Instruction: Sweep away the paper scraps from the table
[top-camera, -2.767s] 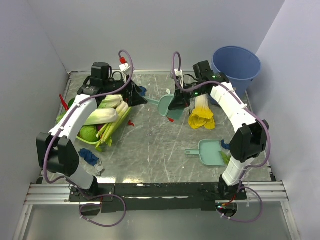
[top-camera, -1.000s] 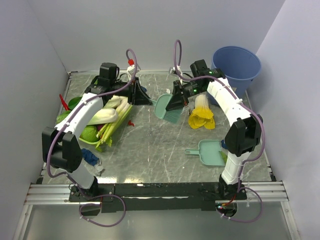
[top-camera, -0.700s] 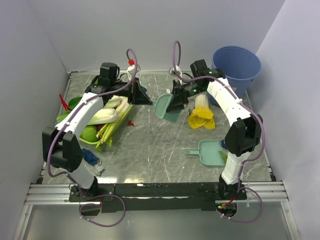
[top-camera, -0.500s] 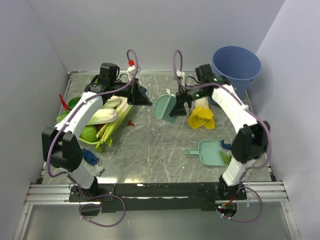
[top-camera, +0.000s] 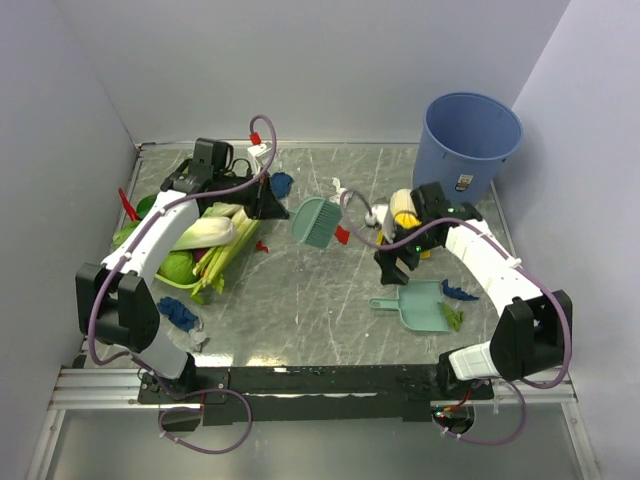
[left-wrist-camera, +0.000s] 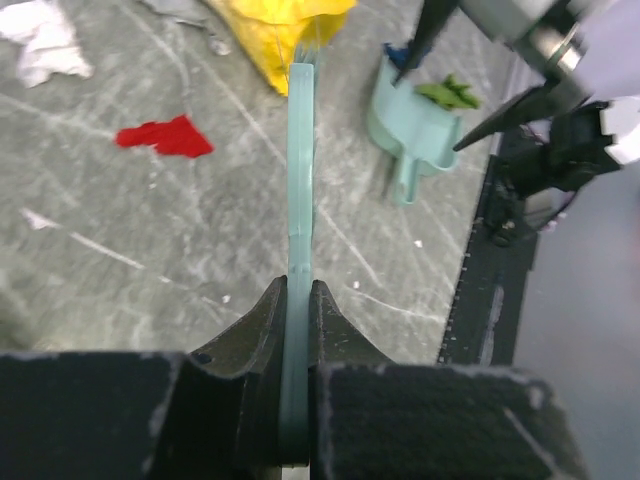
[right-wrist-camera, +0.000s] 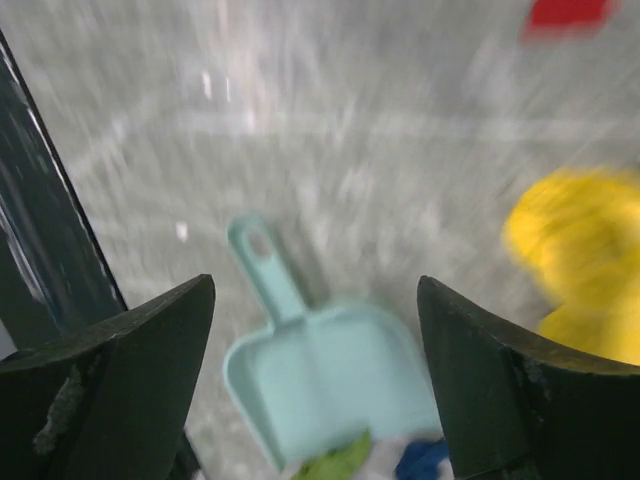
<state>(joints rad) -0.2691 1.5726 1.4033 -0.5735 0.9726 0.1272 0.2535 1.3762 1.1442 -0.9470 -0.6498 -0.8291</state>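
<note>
The left claw (left-wrist-camera: 297, 300) is clamped on the handle of a teal hand brush (left-wrist-camera: 300, 150), which sticks straight out ahead of its fingers. Ahead and to the left of that claw, a red paper scrap (left-wrist-camera: 165, 135) and a white scrap (left-wrist-camera: 45, 50) lie on the table (left-wrist-camera: 150, 280). The right claw (right-wrist-camera: 315, 290) hangs with its jaws wide apart over a teal dustpan (right-wrist-camera: 330, 385), whose handle points up between the fingers. A green scrap (right-wrist-camera: 335, 462) and a blue scrap (right-wrist-camera: 420, 462) lie blurred at the pan's wide end. A yellow frilly vegetable (right-wrist-camera: 575, 250) lies just right of that claw.
</note>
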